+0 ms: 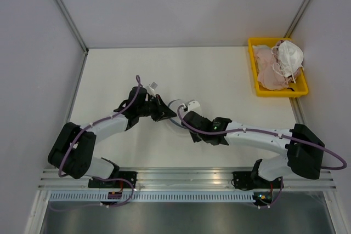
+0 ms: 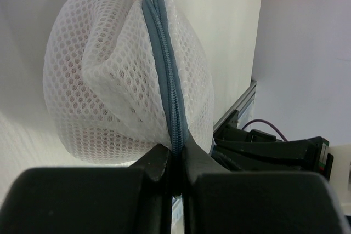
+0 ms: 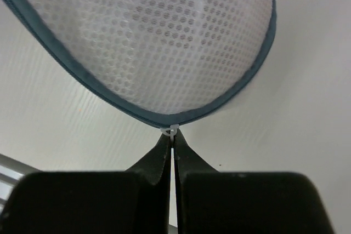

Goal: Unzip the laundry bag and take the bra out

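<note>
The laundry bag point(image 2: 109, 80) sits mid-worktop point(image 1: 219, 75), between the 2 end effectors, propped up on its rim. The left end effector point(image 2: 174, 154) is pressed together on the bag's edge, pinching the blue-grey zipper point(image 2: 167, 80) tape where the 2 mesh halves meet. The right end effector point(image 3: 173, 142) is closed to a narrow pinch on the small white pull tab point(image 3: 171, 131) at the near side of the rim.

The bra does not show clearly; only a dim shape lies behind the mesh, so it is probably inside.

The bag looks light and limp: the mesh dents and folds in the left wrist view, so it will likely slide or crumple rather than resist a pull. That makes the left pinch on the tape the anchor, away from the slider, while the tab is drawn along the curved rim. The tab is tiny and smooth and could slip out.

A yellow tray point(image 1: 282, 93) of pale garments stands far right, well apart.
</note>
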Controlling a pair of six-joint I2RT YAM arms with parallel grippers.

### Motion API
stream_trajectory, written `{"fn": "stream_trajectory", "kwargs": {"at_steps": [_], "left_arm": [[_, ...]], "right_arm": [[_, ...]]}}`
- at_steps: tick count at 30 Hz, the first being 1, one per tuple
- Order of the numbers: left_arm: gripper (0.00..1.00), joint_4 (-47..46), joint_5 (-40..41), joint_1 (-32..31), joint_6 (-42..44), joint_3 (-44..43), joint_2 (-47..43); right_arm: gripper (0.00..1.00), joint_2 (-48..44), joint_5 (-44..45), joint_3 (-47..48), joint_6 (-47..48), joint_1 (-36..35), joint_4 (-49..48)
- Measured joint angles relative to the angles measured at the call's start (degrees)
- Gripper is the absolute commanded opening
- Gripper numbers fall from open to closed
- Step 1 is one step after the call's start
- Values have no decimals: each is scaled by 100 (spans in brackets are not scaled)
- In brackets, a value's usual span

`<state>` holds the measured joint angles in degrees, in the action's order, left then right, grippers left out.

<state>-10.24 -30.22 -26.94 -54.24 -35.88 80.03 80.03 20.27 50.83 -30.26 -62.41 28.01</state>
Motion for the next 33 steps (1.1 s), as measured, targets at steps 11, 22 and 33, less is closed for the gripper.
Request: {"fn": "stream_trajectory", "kwargs": {"at_steps": [11, 22, 33], "left_arm": [[2, 181, -953, 199, 944, -815, 874], [97, 345, -1495, 511, 1375, -1668, 1709], [99, 909, -461, 514, 1113, -855, 507]], "right_arm": [[1, 553, 1130, 120, -361, 155, 516], [0, 131, 1696, 173, -466, 391, 754], [1, -328, 1488, -72, -400, 404, 588]]}}
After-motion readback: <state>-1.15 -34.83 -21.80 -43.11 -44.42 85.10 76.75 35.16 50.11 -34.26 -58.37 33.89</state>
